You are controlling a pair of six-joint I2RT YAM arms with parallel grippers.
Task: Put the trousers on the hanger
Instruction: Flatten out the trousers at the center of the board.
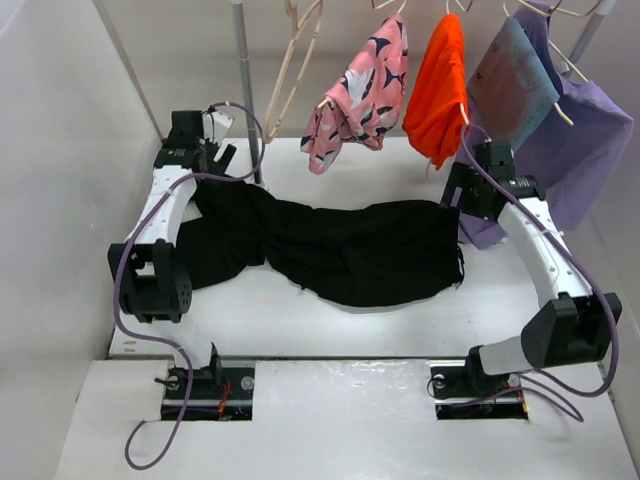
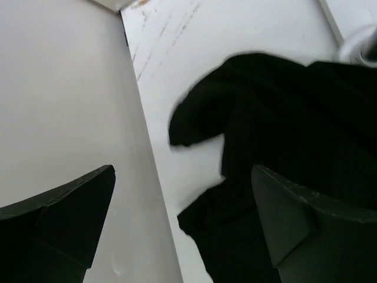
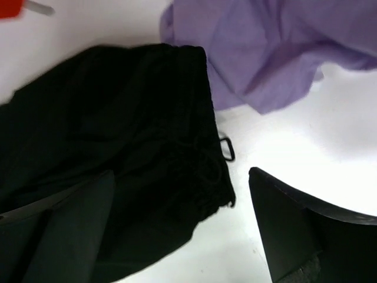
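The black trousers (image 1: 350,250) lie crumpled across the middle of the white table (image 1: 300,310), legs to the left, waistband to the right. The empty pale wooden hanger (image 1: 292,70) hangs on the rail at the back, left of the pink garment. My left gripper (image 1: 222,160) is open above the trousers' left end; in the left wrist view (image 2: 182,171) the leg cloth (image 2: 283,118) lies under its right finger. My right gripper (image 1: 458,198) is open over the waistband; in the right wrist view (image 3: 181,172) the waistband and drawstring (image 3: 194,147) lie between the fingers.
A pink patterned garment (image 1: 360,90), an orange garment (image 1: 440,85) and a purple garment (image 1: 575,130) hang at the back. The purple cloth (image 3: 277,47) drapes down next to the waistband. A grey pole (image 1: 245,90) stands by the left gripper. A wall panel (image 2: 59,106) runs along the left.
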